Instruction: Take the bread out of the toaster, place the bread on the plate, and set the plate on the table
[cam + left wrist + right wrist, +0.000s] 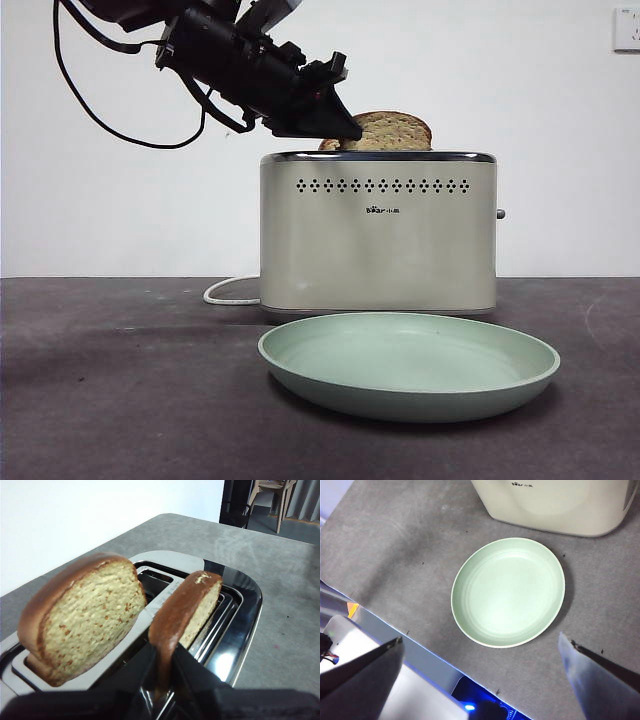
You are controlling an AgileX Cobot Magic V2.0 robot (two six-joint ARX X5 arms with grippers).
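Left claw point(335, 115) is down at the top of the toaster point(378, 235), coming in from the upper left in the front view. In the left wrist view its two black jaws sit narrow, one on each side of a slice's dark crust edge point(182, 612), pinching it. That gripped slice stands upright in one slot. A second slice point(85, 617) with the wider face stands in the neighbouring slot, not touched by the claw. Hard to say from this angle which of the two is the larger bread: the gripped one is seen nearly edge-on. From the front one rounded brown top point(388, 131) and a lower edge of the other slice show above the chrome rim, just beside the claw tip.

Right claw point(480, 680) hangs high over the counter point(395, 545), jaws spread wide, holding nothing.

Plate point(408, 364) is pale green, flat on the counter just in front of the toaster, close to it but apart in the right wrist view point(508, 591). Nothing lies on it. White cord point(228, 290) trails out beside the toaster base.
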